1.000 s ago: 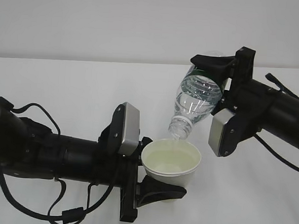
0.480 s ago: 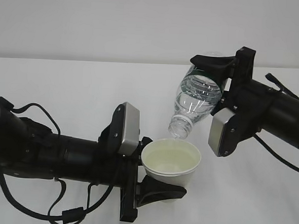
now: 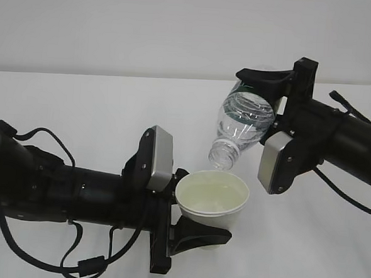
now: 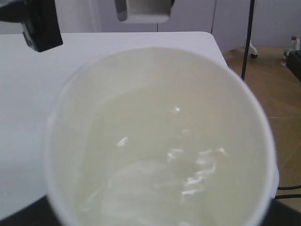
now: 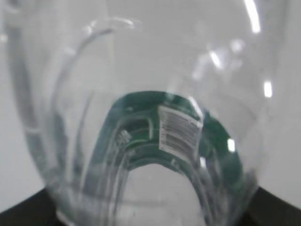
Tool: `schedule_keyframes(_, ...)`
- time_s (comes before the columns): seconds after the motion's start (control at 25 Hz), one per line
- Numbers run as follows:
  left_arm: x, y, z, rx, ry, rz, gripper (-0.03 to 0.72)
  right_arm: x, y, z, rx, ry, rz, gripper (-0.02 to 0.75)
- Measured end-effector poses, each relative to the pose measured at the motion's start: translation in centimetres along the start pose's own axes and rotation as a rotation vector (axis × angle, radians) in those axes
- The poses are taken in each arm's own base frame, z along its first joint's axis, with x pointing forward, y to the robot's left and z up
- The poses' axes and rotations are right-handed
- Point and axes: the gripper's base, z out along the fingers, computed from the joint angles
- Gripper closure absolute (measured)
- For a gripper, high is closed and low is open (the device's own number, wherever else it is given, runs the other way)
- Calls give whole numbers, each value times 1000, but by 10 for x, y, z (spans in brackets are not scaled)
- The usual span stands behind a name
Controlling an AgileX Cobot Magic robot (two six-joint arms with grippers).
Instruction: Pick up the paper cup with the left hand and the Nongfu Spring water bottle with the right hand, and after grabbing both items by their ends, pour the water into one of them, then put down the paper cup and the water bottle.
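Ribbed clear bottle [image 3: 241, 128], tapered paper cup [image 3: 212, 200]

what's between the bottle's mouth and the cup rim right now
Nothing solid: in the exterior view the bottle tilts mouth-down just above the cup, apart from the rim, with only a bare gap. No stream of water shows there.

A white outside and cream-tinted inside are being shown by the paper cup [image 3: 212, 200]. A clear ribbed body with a dark green label band is being displayed by the Nongfu Spring water bottle [image 3: 242, 125].
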Motion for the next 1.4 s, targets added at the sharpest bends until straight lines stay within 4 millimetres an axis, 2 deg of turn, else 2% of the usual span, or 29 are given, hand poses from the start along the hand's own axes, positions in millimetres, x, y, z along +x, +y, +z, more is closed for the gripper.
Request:
schedule_keyframes(0.56,0,0,0,-4,-1,-2,279,-1,-1,0,7,-6,142,292)
schedule_keyframes(1.4,0,1,0,-6,-2,-3,279,5,-2,0,32,45,480,292)
